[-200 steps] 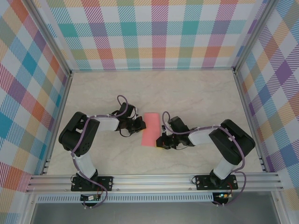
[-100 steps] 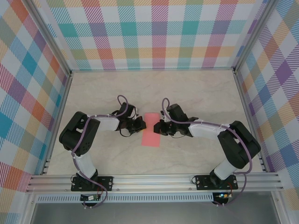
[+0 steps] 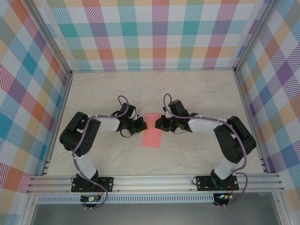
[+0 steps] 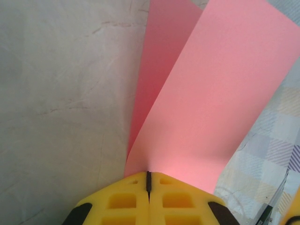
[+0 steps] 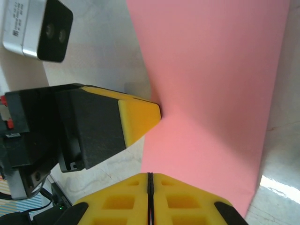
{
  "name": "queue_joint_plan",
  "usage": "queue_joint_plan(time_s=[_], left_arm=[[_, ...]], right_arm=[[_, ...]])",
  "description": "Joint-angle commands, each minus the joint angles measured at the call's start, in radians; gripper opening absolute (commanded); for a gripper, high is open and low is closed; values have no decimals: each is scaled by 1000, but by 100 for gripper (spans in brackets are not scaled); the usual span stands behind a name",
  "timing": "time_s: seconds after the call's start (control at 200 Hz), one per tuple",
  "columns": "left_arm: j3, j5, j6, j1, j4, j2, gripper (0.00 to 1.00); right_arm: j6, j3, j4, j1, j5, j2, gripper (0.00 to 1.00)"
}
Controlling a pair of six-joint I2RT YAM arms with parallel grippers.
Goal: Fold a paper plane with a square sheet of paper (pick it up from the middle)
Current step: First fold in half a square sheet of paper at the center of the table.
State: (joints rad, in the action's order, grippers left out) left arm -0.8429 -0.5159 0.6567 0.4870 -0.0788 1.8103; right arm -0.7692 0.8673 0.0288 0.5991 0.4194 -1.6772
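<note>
- The left arm (image 3: 82,136) rises from its base at the near rail, folds at a raised elbow and lays its white forearm rightward, low over the bench (image 3: 201,93).
- The left gripper (image 3: 142,124) points right at the middle of the bench, meeting the left long edge of the paper plane (image 3: 152,135).
- The right arm (image 3: 232,140) mirrors it, with its elbow up over the right side and its forearm stretched leftward. The right gripper (image 3: 158,123) faces the left one across the upper part of the paper.
- The paper plane is at this stage a salmon-pink sheet folded into a long narrow strip. It lies lengthwise, far end to near end, between the two grippers at the bench's centre.
- In the left wrist view the yellow fingers (image 4: 126,197) are pressed tight together. Two pink layers fan out from their seam, the upper one lifted and the lower one close to the bench, so this gripper is pinching the paper's edge.
- In the right wrist view the left gripper's yellow tip touches the paper's edge, which kinks at that spot.
- The right gripper's fingers (image 5: 187,201) are also pressed together, with the paper reaching right up to their tips. Whether any paper is caught between them cannot be told.
- The strip's near right corner sits down close to the bench.
</note>
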Motion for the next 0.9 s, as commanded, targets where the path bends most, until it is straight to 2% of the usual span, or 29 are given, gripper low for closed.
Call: queue_joint_plan(time_s=[0.0,0.295,0.555,0.745,0.9], left_arm=[[46,65,-25,16,125,66,0],[49,67,-21,16,128,61,0],[50,70,-23,17,131,58,0],[56,70,-25,16,131,59,0],[60,74,-26,16,136,52,0]], right_arm=[[15,27,16,-20,41,-31,9],[18,20,39,-42,44,-75,9],[27,7,74,-60,97,-130,10],[34,-19,63,-61,56,-173,10],[29,-31,70,-61,68,-175,11]])
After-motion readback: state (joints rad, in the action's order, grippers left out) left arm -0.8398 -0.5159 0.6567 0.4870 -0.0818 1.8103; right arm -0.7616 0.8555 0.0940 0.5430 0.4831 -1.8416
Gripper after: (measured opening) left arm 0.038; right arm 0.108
